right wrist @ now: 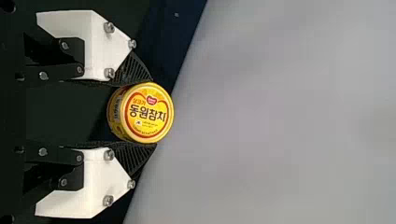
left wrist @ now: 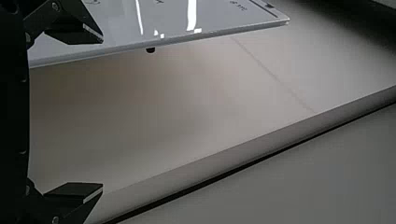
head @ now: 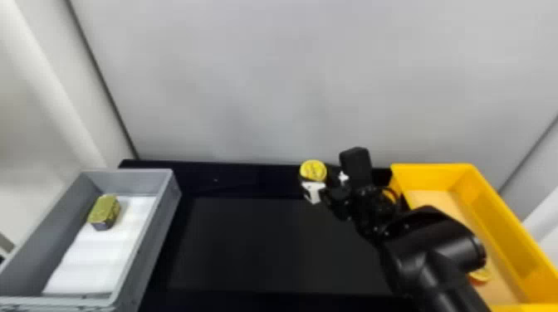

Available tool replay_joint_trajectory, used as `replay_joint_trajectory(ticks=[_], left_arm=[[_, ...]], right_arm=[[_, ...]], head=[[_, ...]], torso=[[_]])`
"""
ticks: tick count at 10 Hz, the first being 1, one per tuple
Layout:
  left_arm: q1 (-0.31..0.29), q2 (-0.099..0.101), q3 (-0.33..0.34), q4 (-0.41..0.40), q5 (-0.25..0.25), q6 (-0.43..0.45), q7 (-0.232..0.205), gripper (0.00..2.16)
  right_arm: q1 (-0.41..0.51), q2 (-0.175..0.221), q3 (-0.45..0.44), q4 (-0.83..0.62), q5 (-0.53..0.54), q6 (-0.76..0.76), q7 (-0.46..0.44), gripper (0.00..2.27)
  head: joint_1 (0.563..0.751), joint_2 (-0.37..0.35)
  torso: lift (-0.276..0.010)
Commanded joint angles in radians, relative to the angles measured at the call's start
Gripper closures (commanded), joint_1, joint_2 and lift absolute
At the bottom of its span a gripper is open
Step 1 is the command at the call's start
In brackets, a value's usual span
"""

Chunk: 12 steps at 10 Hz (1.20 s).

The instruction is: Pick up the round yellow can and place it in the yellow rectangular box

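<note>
- Status: round yellow metal can (head: 313,170) is in R gripper (right wrist: 153,112), both fingers closed on its side, near the tips. It's over the far side of the black table (head: 270,244), left of the yellow rectangular plastic box (head: 494,220), prob lifted. L gripper (left wrist: 102,113) idle, fingers wide apart, nothing btwn them.
- Risk 1: slip/twist. Grip is close to the tips on a curved smooth side, so a jerky swing right could roll the can out.
- Risk 2: wall strike. Box's left wall stands btwn can and floor; if the path is too low, can or finger clips the rim.
- Risk 3: arm hit. Black right arm (head: 431,244) overlaps the box in head view; elbow-side clearance unclear, chk before lowering.
- Risk 4: bad landing. Round yellow item w/ red side (head: 480,275) is in the near part of the box, partly hidden; a drop on top = tilt. High release = bounce or roll on edge.
- Mat'ls: can = short cylinder, raised rim, glossy printed lid. Fingers = black, ribbed, prob flexible, w/ angular matte white blocks (right wrist: 95,44) + metal screws. Box = smooth, straight-walled.
- Left side: grey plastic tray (head: 162,224), rippled white liner (head: 112,244), chunky yellow-green tin (head: 104,209) w/ bevelled corners.
</note>
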Motion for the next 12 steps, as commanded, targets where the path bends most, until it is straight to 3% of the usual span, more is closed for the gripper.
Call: replay_joint_trajectory(ticks=[1,6,9,12], left_arm=[[0.002,-0.003,0.010,-0.003,0.002,0.001,0.000,0.16],[0.003,-0.003,0.025,-0.006,0.003,0.006,-0.001,0.16],[0.005,-0.003,0.030,-0.009,0.005,0.006,-0.001,0.16],[0.005,-0.003,0.036,-0.012,0.005,0.006,-0.003,0.16]], right_arm=[[0.012,-0.026,-0.011,-0.150,0.020,0.067,-0.011,0.72],[0.044,-0.063,-0.184,-0.408,0.117,0.128,-0.031,0.72],[0.110,-0.105,-0.276,-0.540,0.134,0.169,-0.093,0.72],[0.192,-0.112,-0.387,-0.669,0.186,0.231,-0.126,0.72]], head=[[0.686,0.014],[0.686,0.014],[0.686,0.014],[0.686,0.014]], torso=[[-0.055],[-0.055],[-0.055],[-0.055]])
